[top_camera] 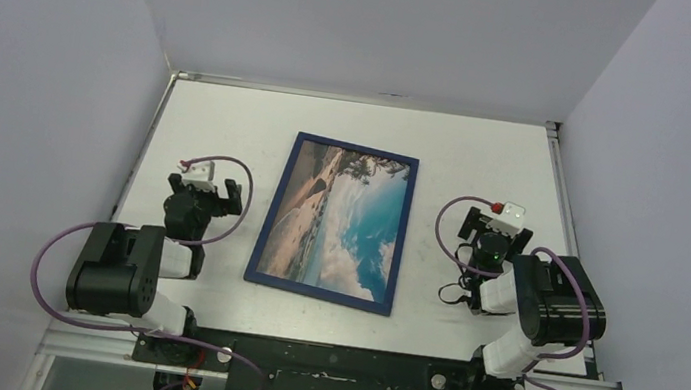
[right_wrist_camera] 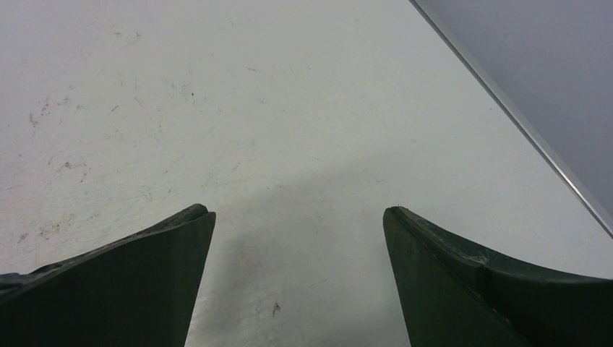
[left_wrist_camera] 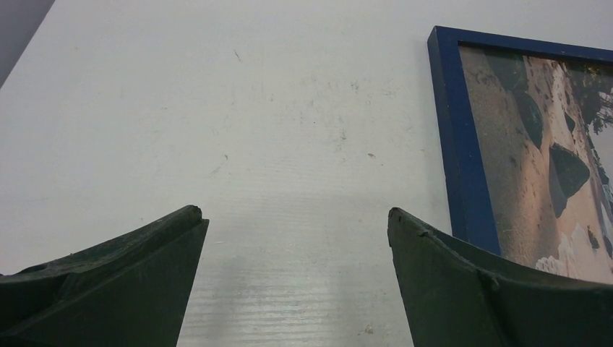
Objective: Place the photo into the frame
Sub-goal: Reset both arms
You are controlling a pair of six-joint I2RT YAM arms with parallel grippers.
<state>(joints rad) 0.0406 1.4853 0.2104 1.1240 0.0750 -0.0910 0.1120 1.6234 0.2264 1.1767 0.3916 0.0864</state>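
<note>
Centrally, photo (top_camera: 343, 220) inside navy frame (top_camera: 272, 206), flat on table (top_camera: 210, 117)

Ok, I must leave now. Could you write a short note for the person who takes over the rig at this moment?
Left gripper: open, empty, above the table, just left of the frame.
Right gripper: open, empty, above bare table on the frame's right.
Frame: flat, blue front up, mid-table. The photo shows inside it.
Done: the photo appears to be in the frame.
Left: nothing obvious. The frame's back is hidden, so check it.
</note>
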